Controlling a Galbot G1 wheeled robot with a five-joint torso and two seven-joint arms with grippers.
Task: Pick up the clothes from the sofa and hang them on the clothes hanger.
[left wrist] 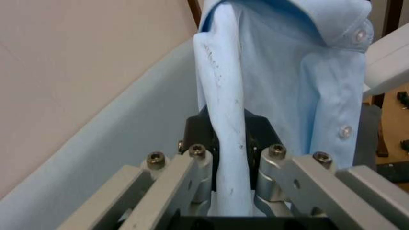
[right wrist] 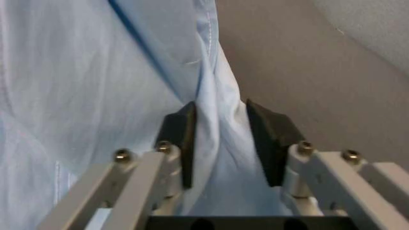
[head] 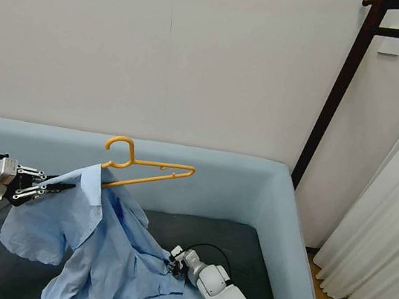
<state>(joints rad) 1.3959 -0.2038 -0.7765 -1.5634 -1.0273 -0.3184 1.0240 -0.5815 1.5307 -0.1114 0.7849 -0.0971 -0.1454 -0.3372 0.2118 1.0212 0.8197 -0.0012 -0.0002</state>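
1. The left hand [head: 61, 187] is clamped on a folded edge of the light blue shirt [head: 106, 245]. In the left wrist view its dark pads [left wrist: 259, 128] press that fold from both sides, close to a buttoned strip of the cloth.
2. This hand holds its edge raised above the dark seat cushion [head: 246, 241], at the left side of the sofa [head: 253, 191].
3. The right hand [head: 174, 261] sits low over the seat, nearer the front, still open around a lower part of the shirt. In the right wrist view a bunch of blue cloth lies loose in the wide gap between its black pads [right wrist: 271, 139].
4. The shirt hangs between the two hands, high at the left and drooping onto the cushion at the front.
5. An orange hanger [head: 152, 172] rides at the shirt's top, hook upward. One end is tucked under the cloth beside the left hand; the other juts bare to the right, before the sofa's backrest.
6. A dark wooden rack [head: 339, 95] stands beyond the sofa's right end, against the wall [head: 199, 52], with a white curtain [head: 388, 245] farther right.
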